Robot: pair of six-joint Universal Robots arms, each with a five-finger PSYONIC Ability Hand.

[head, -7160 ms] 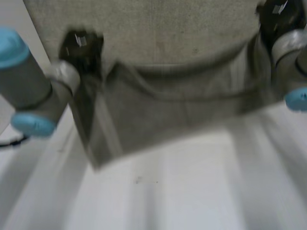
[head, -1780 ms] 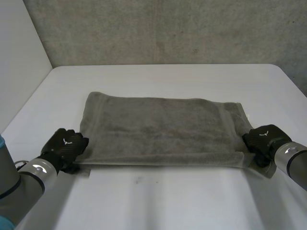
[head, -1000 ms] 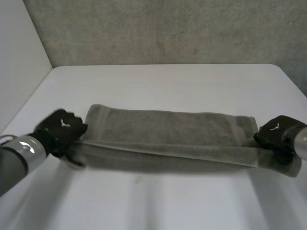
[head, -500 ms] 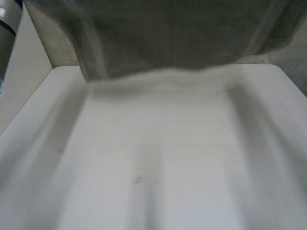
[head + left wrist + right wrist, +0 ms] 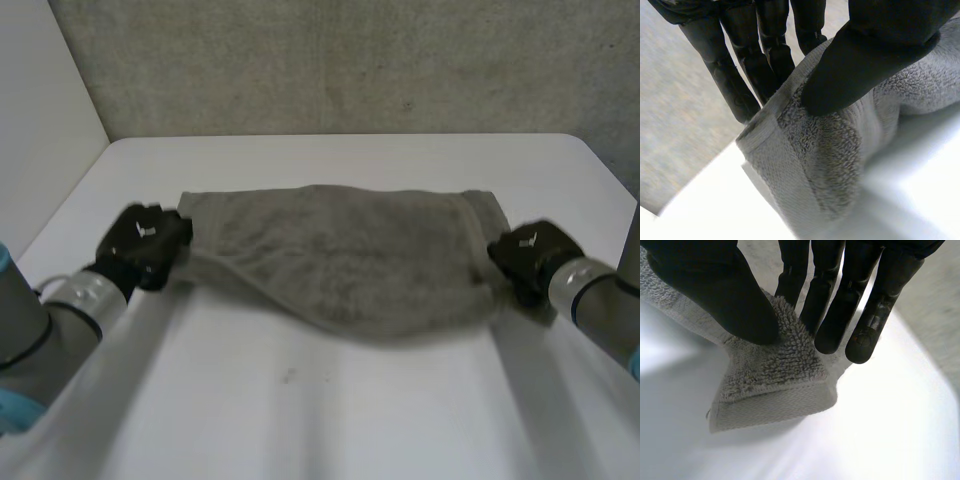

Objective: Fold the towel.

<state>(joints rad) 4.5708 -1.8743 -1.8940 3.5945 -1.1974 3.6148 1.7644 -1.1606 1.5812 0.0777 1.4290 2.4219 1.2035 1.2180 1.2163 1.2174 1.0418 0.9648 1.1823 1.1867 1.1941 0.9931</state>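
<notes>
Grey towel (image 5: 345,250) strung between both hands over the white table (image 5: 350,160). Left hand (image 5: 145,240) is closed on one end corner, right hand (image 5: 530,255) on the opposite end corner. Near edge droops in a curve midway between the hands; the far edge lies just beyond them. Left arm (image 5: 60,310) and right arm (image 5: 600,300) trail back from the hands. Grey wall (image 5: 350,60) sits past the table.
</notes>
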